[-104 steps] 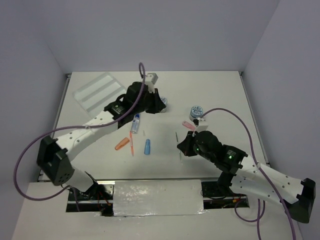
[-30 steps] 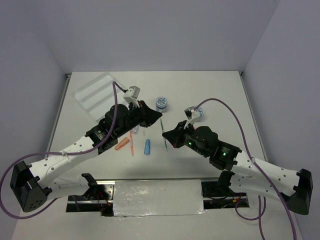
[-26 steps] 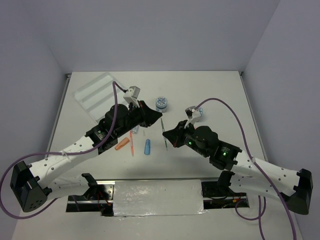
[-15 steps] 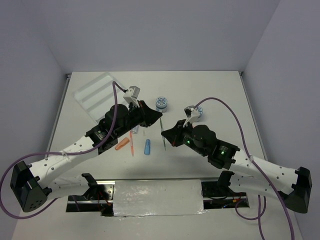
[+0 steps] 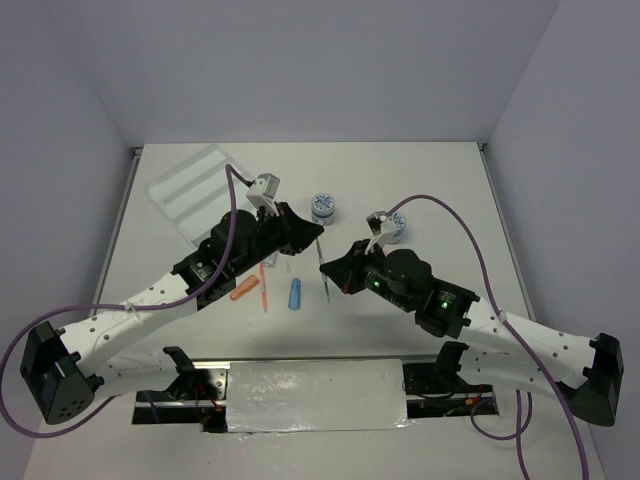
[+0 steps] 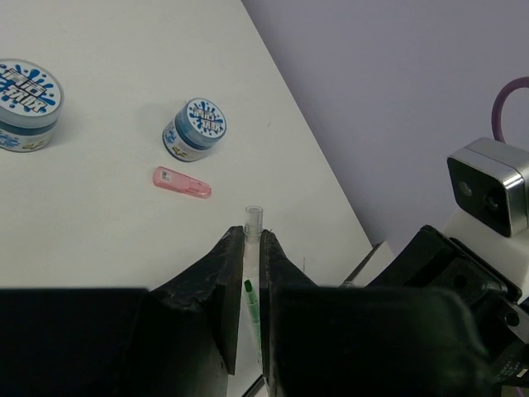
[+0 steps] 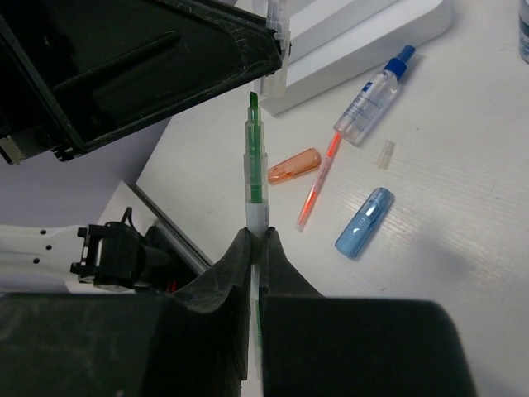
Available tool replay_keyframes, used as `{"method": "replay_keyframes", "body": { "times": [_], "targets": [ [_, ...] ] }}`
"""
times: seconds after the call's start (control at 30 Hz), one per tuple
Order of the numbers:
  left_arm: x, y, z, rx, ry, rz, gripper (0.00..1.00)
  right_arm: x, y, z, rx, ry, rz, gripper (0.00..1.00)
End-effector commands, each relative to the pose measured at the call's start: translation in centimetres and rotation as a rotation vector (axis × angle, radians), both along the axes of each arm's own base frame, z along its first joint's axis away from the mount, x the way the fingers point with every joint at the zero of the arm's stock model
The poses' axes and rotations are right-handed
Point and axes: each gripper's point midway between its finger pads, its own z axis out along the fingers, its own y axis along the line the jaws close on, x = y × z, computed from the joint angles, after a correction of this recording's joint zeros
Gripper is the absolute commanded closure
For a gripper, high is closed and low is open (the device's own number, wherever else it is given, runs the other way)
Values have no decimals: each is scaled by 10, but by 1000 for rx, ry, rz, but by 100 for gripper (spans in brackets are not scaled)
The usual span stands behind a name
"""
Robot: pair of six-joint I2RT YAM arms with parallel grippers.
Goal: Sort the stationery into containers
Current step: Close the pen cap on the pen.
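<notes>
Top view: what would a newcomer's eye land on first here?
The two arms meet tip to tip over the middle of the table. The right gripper clamps a green pen aimed at the left gripper, which pinches a clear cap. Beyond them stands a blue-white pot, and the white tray lies at the far left corner.

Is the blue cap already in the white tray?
No, the blue cap lies on the table beside the orange pen, well apart from the white tray.
</notes>
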Motion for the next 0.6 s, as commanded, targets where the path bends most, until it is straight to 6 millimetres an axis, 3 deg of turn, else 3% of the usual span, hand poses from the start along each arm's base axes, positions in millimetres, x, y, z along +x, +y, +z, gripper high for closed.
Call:
{"method": "replay_keyframes", "body": {
  "times": [0.0,0.3,0.57],
  "targets": [
    [1,7,25,-42,-58,40,78,-3,11,29,98,-30,33,100],
    [7,17,53,-64,-102,95,77,-3,12,26,98,-19,33,100],
    [6,16,47,-56,-91,89,77,0,9,34,97,-37,15,100]
  ]
}}
